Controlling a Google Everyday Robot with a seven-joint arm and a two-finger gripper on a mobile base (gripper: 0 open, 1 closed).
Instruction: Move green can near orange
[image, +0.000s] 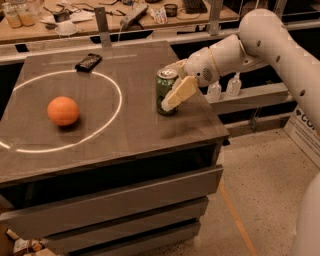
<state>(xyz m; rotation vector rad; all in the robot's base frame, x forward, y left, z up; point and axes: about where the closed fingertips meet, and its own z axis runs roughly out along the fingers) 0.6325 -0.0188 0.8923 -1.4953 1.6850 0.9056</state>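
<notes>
The green can (161, 86) stands upright on the dark table (125, 135), near its right edge. The orange (63, 110) lies to the left, inside a bright ring of light, well apart from the can. My gripper (170, 86) comes in from the right on the white arm (260, 45). It is open and straddles the can. One pale finger (181, 91) crosses the can's front right side. The other finger lies behind the can's top and is mostly hidden.
A black wrapped bar (88, 62) lies at the table's back left. A cluttered bench (100, 15) runs behind. Two small clear bottles (223, 88) stand on a shelf to the right, and a cardboard box (306, 131) sits on the floor at far right.
</notes>
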